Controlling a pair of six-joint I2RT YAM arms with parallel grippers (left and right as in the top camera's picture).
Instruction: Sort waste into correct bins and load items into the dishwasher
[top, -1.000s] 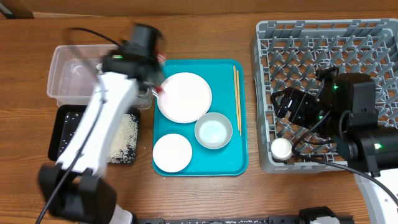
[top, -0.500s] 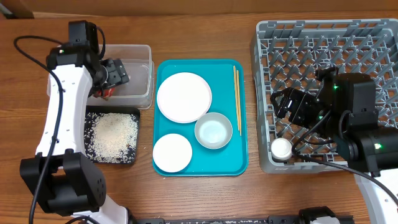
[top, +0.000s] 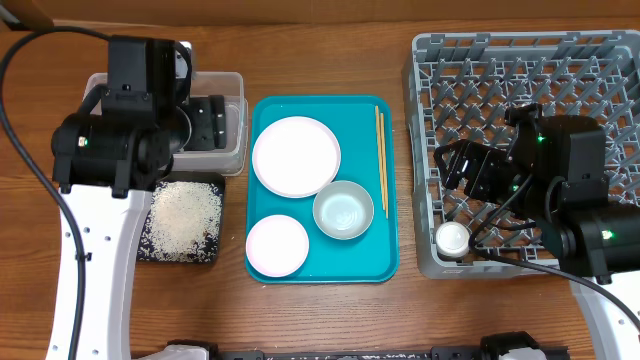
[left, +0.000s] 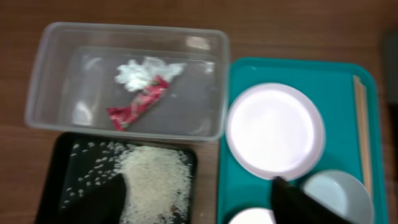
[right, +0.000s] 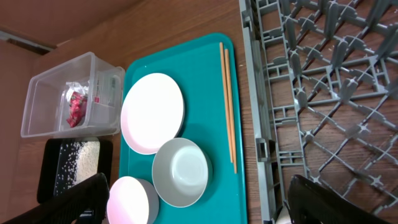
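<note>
The crinkled red snack wrapper (left: 138, 107) lies inside the clear plastic tub (left: 43, 93), touching the crumpled white tissue (left: 146, 70). Just beside the tub, the flat black tray (left: 59, 168) holds a pile of white rice grains (left: 155, 180). The left arm's fingers (left: 102, 202) hang above these 2 bins, spread wide and holding nothing.

Next to them is the big teal tray (top: 385, 262). It holds a large white plate (top: 296, 156), a small white bowl (top: 277, 246), a pale bowl (top: 344, 210) and 2 thin wooden chopsticks (top: 381, 160).

On the right of the wooden counter (top: 330, 320) sits the grey plastic dish rack (top: 520, 55), with a small white cup (top: 453, 238) in its near left corner. The right arm's fingers (right: 78, 199) are wide apart too, empty, over the rack's left side.
</note>
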